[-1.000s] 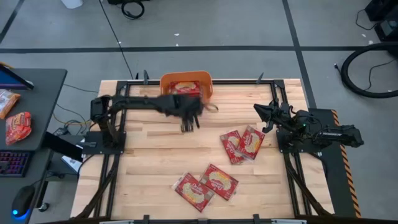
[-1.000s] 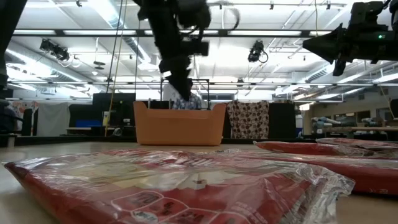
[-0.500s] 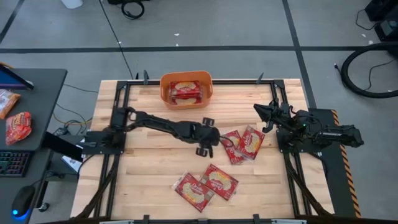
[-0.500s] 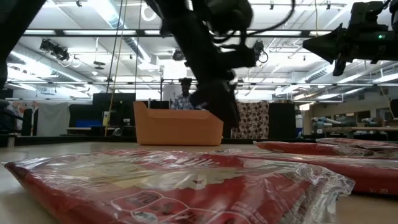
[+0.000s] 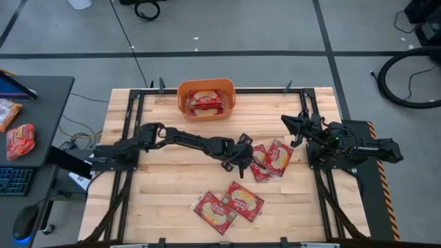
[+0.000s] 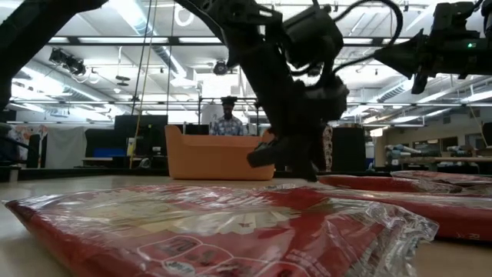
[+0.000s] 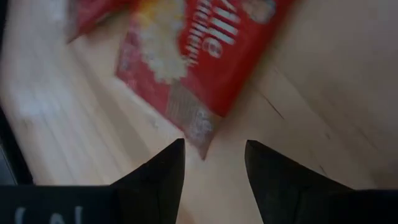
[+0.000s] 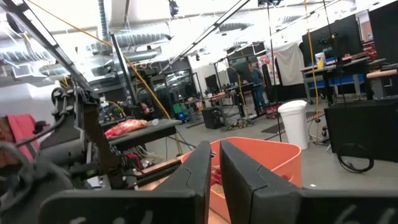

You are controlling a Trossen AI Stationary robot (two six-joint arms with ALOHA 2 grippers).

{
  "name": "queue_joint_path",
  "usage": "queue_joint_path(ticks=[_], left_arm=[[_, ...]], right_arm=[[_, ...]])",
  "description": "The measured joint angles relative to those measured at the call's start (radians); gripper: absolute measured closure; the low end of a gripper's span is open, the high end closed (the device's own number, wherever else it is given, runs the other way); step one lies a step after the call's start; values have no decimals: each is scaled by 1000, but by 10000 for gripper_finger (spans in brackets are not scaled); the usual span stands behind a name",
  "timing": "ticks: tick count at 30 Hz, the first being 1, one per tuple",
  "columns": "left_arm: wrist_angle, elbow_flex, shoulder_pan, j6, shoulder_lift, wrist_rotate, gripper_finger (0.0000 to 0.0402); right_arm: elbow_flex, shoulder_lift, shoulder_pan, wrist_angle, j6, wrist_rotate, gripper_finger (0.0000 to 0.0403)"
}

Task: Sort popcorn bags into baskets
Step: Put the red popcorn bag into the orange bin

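Observation:
The orange basket (image 5: pixel 185 93) stands at the table's far edge with red popcorn bags (image 5: pixel 205 101) lying flat inside; it also shows in the low view (image 6: pixel 221 158). Two bags (image 5: pixel 258 164) (image 5: pixel 280 155) lie side by side right of centre, and two more (image 5: pixel 214 211) (image 5: pixel 243 200) lie overlapping near the near edge. My left gripper (image 5: pixel 242 153) is open and low over the table. In its wrist view (image 7: pixel 211 155) its fingers stand on either side of a corner of the left bag (image 7: pixel 199 68). My right gripper (image 5: pixel 292 128) waits shut, raised at the right edge.
A side table on the left carries more packets (image 5: pixel 21 141) and a keyboard. A person (image 6: pixel 227 115) stands in the room behind the basket. Bare wood lies on the table's left half (image 5: pixel 158 179). The arm frames run along both side edges.
My left arm has swung from the basket at the far edge toward the table's right and near side. It has come down low to the pair of bags right of centre. The bags in the basket now show uncovered.

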State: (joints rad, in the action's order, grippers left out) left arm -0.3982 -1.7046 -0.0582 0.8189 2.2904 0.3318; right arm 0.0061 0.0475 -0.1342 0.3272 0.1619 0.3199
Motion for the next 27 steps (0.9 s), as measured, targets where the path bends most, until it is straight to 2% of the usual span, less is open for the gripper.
queue_joint_path(ticks=[6, 9, 12, 17, 21, 27], left_arm=[[93, 0, -1, 99, 38, 16, 231], [101, -1, -1, 114, 45, 27, 246], [90, -1, -1, 87, 46, 32, 284], [65, 1, -1, 21, 43, 67, 376], [-82, -44, -8, -7, 14, 120, 392], [-430, -165, -36, -100, -32, 196, 397]], right_arm=[[0, 0, 0, 0, 0, 0, 364], [0, 0, 0, 0, 0, 0, 364], [0, 0, 0, 0, 0, 0, 364], [0, 0, 0, 0, 0, 0, 364], [0, 0, 0, 0, 0, 0, 364], [0, 0, 0, 2, 0, -1, 364]])
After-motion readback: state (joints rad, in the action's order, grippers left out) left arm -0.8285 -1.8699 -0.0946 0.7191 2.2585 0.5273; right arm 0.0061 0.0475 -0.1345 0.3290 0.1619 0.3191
